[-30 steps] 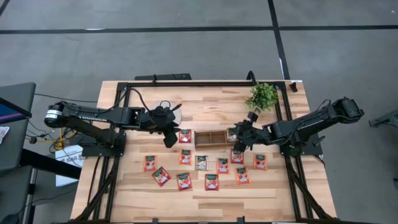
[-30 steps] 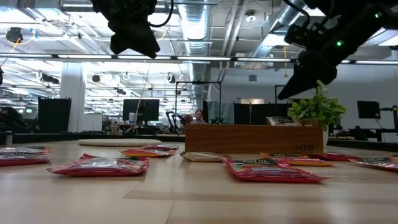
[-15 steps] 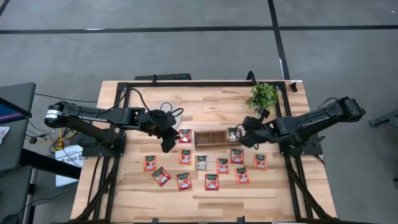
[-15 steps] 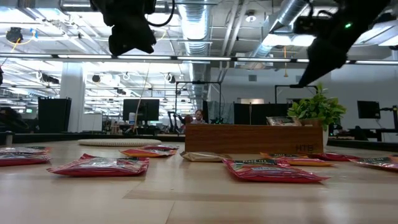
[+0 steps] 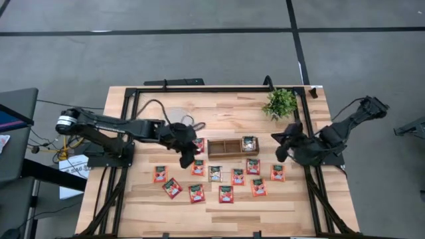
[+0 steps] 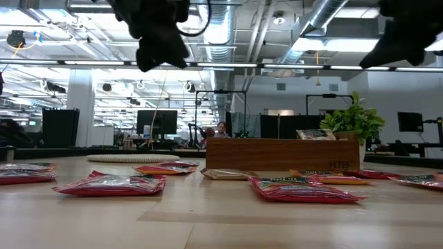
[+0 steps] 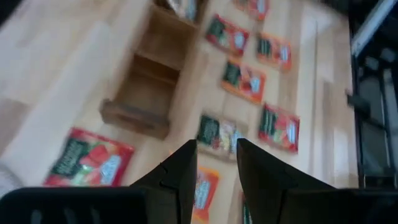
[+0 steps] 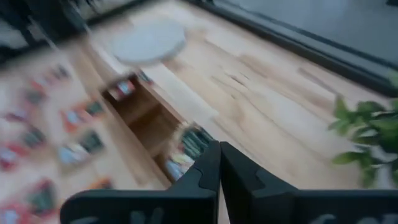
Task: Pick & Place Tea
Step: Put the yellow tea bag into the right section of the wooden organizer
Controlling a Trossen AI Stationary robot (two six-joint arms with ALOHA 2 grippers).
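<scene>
table (image 5: 232,116) — pale planked wood, matt | tray (image 5: 224,147) — brown wood | sachets (image 6: 111,184) — glossy, crinkled foil

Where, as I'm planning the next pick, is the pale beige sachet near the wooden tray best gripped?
Probably across two opposite edges, coming straight down: the pale beige sachet lies flat on the table, clear of its red neighbours.

Faint stamped letters on the front wall of the wooden tray (image 6: 284,153), near its right end in the low view, possibly "HTB". Print on the sachets (image 6: 111,184) too small to read.
</scene>
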